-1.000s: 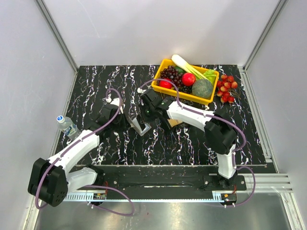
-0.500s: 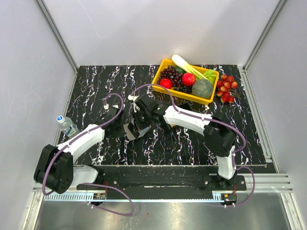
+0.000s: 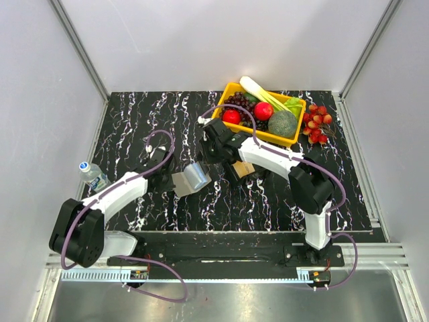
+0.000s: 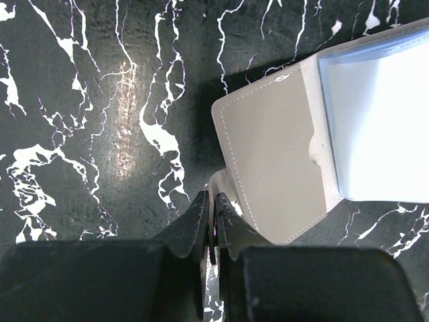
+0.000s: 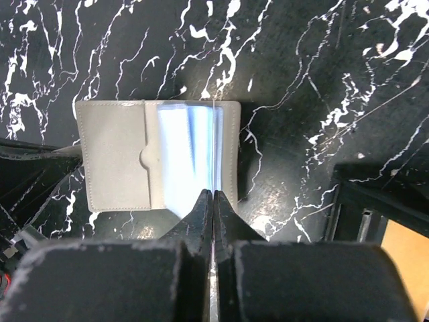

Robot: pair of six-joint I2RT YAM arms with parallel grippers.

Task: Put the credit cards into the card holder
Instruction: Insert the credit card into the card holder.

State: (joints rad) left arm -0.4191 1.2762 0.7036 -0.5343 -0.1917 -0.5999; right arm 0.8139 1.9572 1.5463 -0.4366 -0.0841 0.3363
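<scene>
On the marbled table (image 3: 134,121), one open card holder (image 3: 191,180).

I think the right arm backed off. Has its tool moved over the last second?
Yes. The right tool has drawn back toward the yellow basket, away from the card holder.

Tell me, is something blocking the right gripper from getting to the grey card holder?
Nothing visible does. The right gripper hangs just behind the open card holder, with no object between them.
</scene>
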